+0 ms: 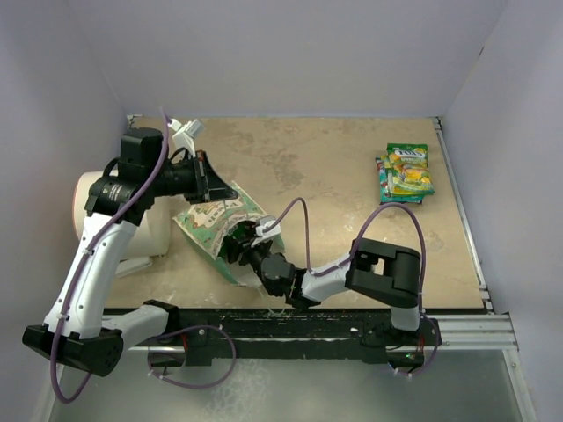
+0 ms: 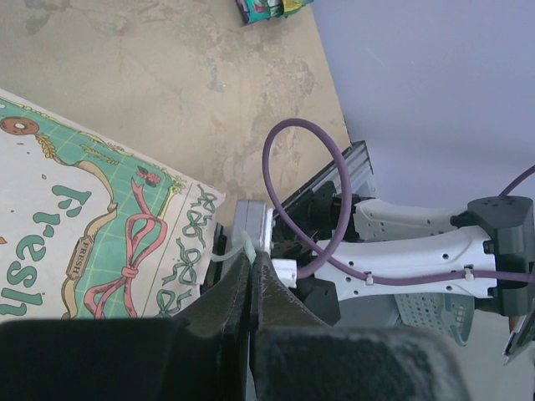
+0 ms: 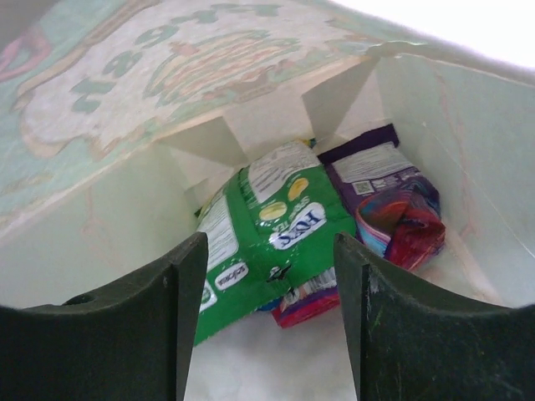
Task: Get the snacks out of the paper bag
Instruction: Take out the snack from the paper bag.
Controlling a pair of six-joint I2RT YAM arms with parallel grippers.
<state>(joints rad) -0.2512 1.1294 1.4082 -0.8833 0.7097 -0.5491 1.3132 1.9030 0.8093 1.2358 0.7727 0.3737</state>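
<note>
Right wrist: end effector inside paper bag

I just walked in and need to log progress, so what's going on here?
The left gripper is pinched shut on the paper bag at its handle, holding it tilted. The right gripper, open, is inside the bag's mouth, facing a green packet and a purple packet at the bottom; it grips neither. Other packets lie out on the table, far right.
</note>
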